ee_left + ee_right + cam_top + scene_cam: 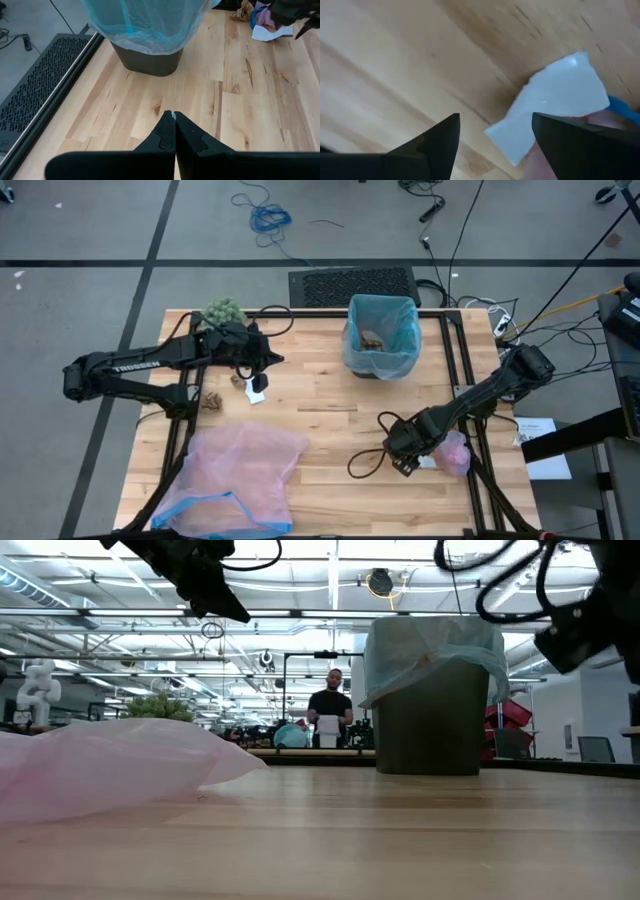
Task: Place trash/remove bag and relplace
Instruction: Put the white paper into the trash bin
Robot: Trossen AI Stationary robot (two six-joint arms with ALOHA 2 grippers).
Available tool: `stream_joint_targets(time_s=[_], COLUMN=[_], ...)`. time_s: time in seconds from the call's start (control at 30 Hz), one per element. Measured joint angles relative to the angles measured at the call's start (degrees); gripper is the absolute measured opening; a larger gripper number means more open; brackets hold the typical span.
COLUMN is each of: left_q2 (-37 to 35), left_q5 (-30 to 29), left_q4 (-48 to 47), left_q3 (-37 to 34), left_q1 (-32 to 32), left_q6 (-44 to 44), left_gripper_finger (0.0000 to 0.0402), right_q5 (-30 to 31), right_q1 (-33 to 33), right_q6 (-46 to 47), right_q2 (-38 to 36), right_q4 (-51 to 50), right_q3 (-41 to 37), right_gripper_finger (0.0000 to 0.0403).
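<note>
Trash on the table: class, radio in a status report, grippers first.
Left gripper shut, empty, raised. Right gripper open over white paper scrap. Blue-lined bin upright; nothing in the way.

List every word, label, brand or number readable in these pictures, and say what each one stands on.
"TROSSEN": white capitals along the dark left arm, seen from above.
White paper sheet with faint print lying off the table's right edge: too small to read.
Nothing readable on the dark grey square bin, its light-blue plastic bag or the translucent pink bag.
</note>
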Motion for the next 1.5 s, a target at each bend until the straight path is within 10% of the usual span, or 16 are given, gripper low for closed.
stream_joint_targets(time_s=[0.17,0.33,0.5,1.03,1.5], left_q2=[0.0,0.0,0.0,0.0,0.7], left_q5=[0.0,0.0,0.0,0.0,0.1], left_q4=[0.0,0.0,0.1,-0.7,-1.1], left_q3=[0.0,0.0,0.0,0.0,0.0], left_q1=[0.0,0.0,0.0,0.0,0.0], left_q6=[0.0,0.0,0.0,0.0,0.4], left_gripper_finger=[0.0000,0.0000,0.0000,0.0000,0.0000], right_q5=[-1.7,-2.9,-4.9,8.9,6.3], right_q1=[0.0,0.0,-0.6,-6.5,2.6], right_q6=[1.5,0.4,-2.2,-27.4,-43.0], right_q2=[0.0,0.0,0.0,-1.2,7.8], right_q4=[1.3,4.6,7.3,0.2,13.8], right_q3=[-3.0,-3.3,0.3,23.5,18.3], right_gripper_finger=[0.0176,0.0027,0.0002,0.0013,0.0193])
